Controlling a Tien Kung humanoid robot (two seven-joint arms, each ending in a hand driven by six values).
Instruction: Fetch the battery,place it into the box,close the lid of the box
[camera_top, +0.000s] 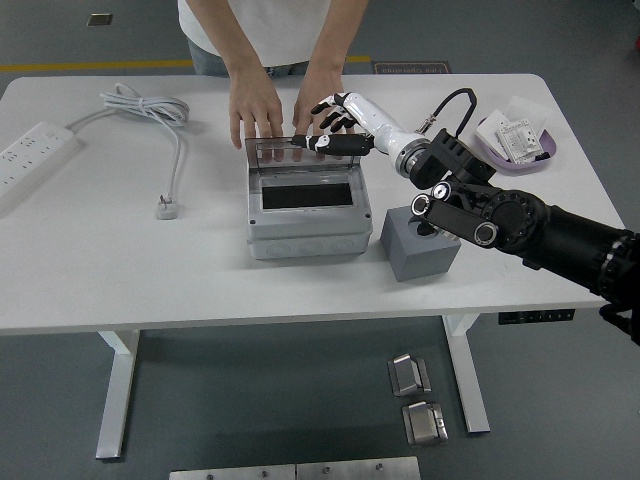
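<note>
You're on the battery-placing step: your right robot hand (328, 125), fingers spread and holding the battery, touches the top edge of the raised lid (302, 152) while a person's hands (255, 112) steady the box (308, 230) behind it; next, place the battery into the box.

The grey box (308, 205) stands mid-table with its clear lid (300, 151) raised at the far edge, so its dark opening is reachable from above and from the near side. Behind the lid, a person's two hands (254, 105) block the far approach. The right hand (333, 131), fingers spread, touches the lid's top right. Just right of the box a grey cube block (418, 244) narrows that side. Left of the box the tabletop (120, 260) lies bare as far as a white plug (166, 207).
</note>
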